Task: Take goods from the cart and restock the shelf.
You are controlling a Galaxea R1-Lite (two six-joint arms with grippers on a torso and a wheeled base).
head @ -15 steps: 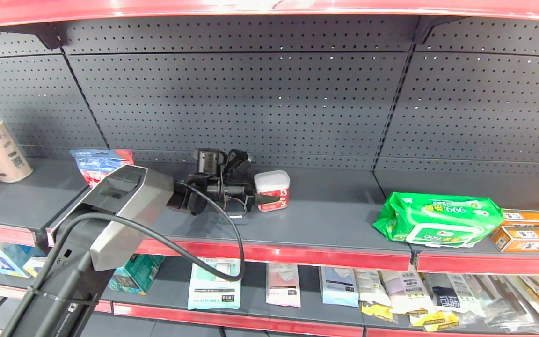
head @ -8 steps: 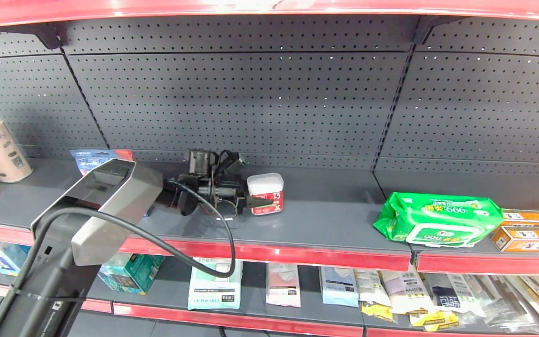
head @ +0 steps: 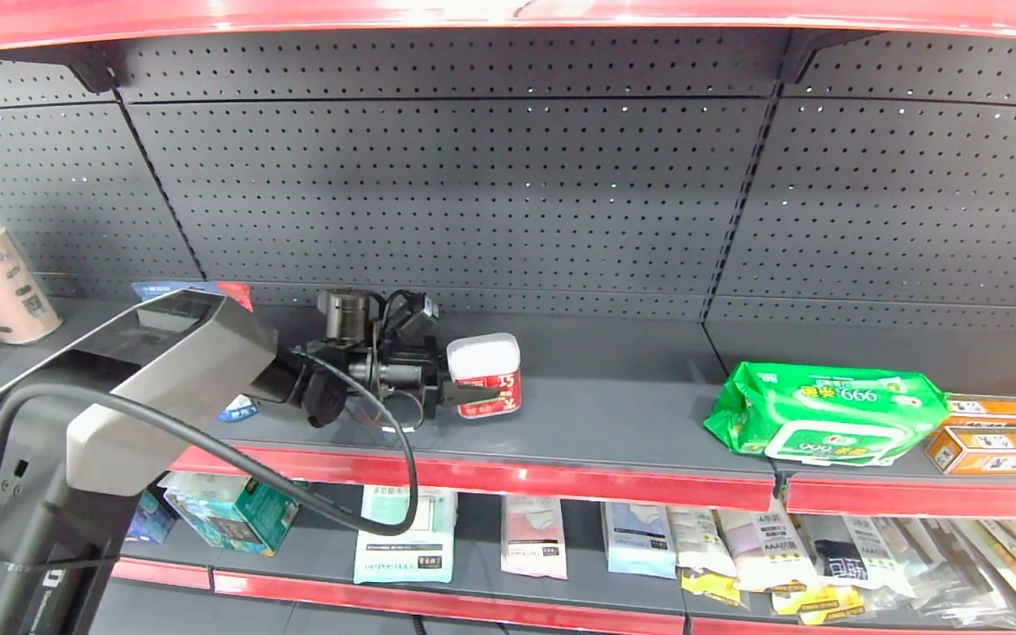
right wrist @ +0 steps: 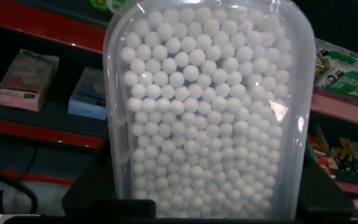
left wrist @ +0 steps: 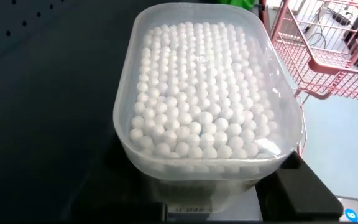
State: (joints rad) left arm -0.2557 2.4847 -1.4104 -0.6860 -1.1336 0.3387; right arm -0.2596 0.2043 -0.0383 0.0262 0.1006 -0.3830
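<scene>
Gripping tub by its lower band, held left gripper closed at centre-left of frame. Stood upright between jaws, right of wrist, long axis vertical, over shelf front; contact unclear. Held second tub likewise in closed right gripper.

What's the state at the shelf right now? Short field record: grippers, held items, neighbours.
left gripper: shut on bead tub, over the middle shelf, left of centre
bead tub: upright, white lid, red label; resting on the shelf or just above it, cannot tell
right gripper: shut on second bead tub, held in front of the lower shelves
neighbours: green wipes pack to the right, orange boxes beyond it
cart: pink, behind the bead tub in the left wrist view
</scene>
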